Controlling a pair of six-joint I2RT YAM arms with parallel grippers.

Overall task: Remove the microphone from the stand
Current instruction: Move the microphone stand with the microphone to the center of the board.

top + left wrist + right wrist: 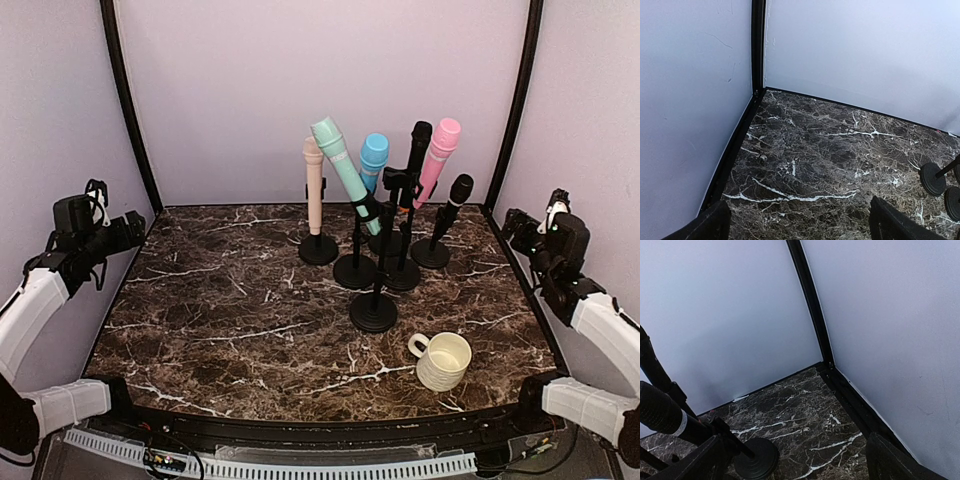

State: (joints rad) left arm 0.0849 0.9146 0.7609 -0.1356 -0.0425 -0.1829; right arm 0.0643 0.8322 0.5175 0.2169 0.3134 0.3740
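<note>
In the top view, the task's things are found toward one o'clock of the dark, white-veined marble tabletop (220, 320). There a tight cluster of black round-based stands (355, 270) carries a peach microphone (314, 185), a mint-green microphone (338, 160), a blue microphone (374, 155), a pink microphone (438, 150), a tall black microphone (419, 140) and a short black microphone (457, 195); which one is meant cannot be told. A front black stand (373, 312), its clip holding the mint-green microphone, is set at six o'clock of the cluster, and a cream ceramic mug (443, 360) at five o'clock of the table. The left gripper (128, 232) is held at nine o'clock and the right gripper (515, 228) at three o'clock, both well apart from the cluster, spread wide, with nothing held. With stands packed so closely, a neighbour could be toppled by a finger pushed in sideways. A base could also be tipped if a microphone is pulled rather than slid out along its clip. In the left wrist view, bare marble is framed between the wide-set fingers (710, 225), with two round bases (932, 178) at three o'clock; on so long a reach the front black stand could be swept over. In the right wrist view, the short black microphone, white-banded, is seen at eight o'clock; if it were gripped off-centre, its smooth body could be squeezed out and dropped.
</note>
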